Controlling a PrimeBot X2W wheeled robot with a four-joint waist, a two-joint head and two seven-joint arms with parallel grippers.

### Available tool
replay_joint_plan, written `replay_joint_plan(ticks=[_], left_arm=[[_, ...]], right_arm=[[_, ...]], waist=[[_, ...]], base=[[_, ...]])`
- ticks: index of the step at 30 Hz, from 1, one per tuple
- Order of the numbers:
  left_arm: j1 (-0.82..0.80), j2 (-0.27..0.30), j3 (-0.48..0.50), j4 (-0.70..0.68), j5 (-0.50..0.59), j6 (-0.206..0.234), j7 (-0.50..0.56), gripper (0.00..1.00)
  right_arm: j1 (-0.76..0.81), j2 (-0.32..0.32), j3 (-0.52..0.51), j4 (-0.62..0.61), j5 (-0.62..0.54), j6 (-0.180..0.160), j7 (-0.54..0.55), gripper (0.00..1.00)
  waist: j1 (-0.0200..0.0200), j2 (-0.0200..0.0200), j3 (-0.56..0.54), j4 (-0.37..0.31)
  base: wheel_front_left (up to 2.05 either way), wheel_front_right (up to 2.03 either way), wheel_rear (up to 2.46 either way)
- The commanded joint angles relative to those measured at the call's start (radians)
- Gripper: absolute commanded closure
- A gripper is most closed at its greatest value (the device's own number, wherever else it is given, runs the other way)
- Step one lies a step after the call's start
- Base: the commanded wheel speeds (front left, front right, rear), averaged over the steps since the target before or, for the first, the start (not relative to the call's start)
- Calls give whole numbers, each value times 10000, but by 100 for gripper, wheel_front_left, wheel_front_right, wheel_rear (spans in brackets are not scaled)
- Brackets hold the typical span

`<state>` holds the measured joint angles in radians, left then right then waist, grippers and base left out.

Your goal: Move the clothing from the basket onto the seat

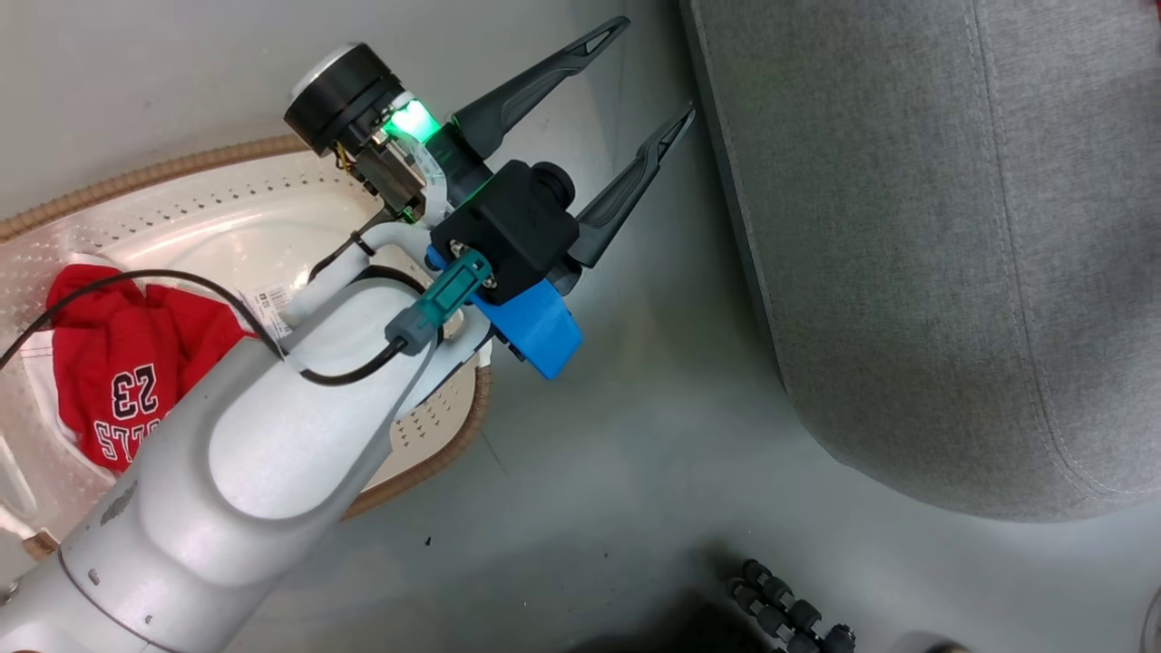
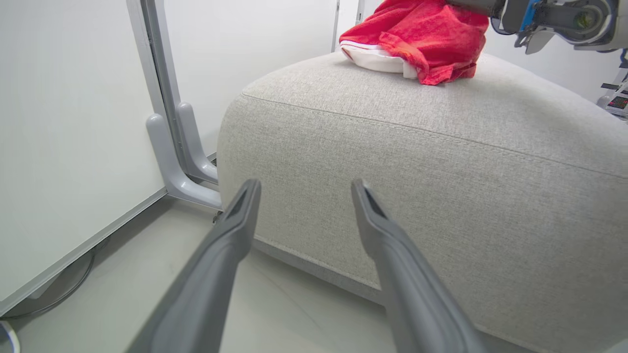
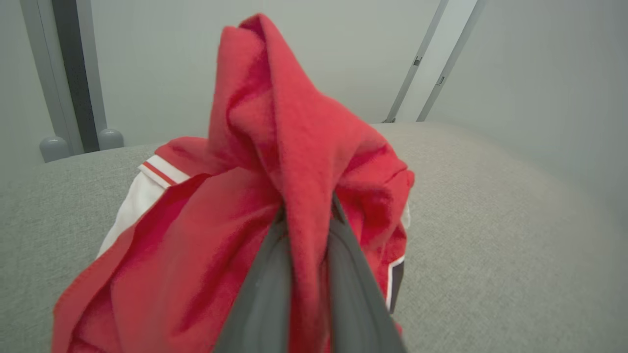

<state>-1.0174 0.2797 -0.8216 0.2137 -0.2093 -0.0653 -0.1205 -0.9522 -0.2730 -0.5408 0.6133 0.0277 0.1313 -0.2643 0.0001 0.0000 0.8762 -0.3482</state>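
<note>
A red jersey [image 1: 136, 363] printed "BULLS 23" lies inside the cream basket [image 1: 181, 168] at the left of the head view. My left gripper [image 1: 658, 68] hangs open and holds nothing, above the floor between the basket and the grey seat [image 1: 952, 272]. In the left wrist view its fingers [image 2: 235, 230] point at the seat's side [image 2: 441, 206]. The second red garment [image 2: 417, 44], with white trim, rests on top of the seat. My right gripper [image 3: 306, 215] is shut on a bunched fold of that garment [image 3: 294, 147], which drapes down onto the cushion [image 3: 490, 220].
A white panel wall with a grey metal post and foot [image 2: 176, 162] stands just left of the seat. A cable [image 2: 73, 289] runs along the floor by the wall. A dark ribbed part [image 1: 789, 617] shows at the bottom of the head view.
</note>
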Motion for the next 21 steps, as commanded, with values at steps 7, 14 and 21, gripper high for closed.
replay_joint_plan(ticks=[7, 14, 21], left_arm=[[362, -166, 6, 377, -287, 176, -596, 0], [969, -425, 339, 978, -771, 485, -1227, 0], [1630, -502, 1056, 1276, -1244, 865, -1444, 0]], right_arm=[[1268, 213, 109, -1196, 32, -10, -2, 0], [2448, 411, 1008, -2679, -17, -10, -2, 0], [3138, 566, 2388, -3558, 25, -10, -2, 0]], waist=[[-1, 0, -988, 137], [-1, 0, -2443, 478], [-1, 0, -3640, 991]], base=[[0, 0, 0], [0, 0, 0], [0, 0, 0]])
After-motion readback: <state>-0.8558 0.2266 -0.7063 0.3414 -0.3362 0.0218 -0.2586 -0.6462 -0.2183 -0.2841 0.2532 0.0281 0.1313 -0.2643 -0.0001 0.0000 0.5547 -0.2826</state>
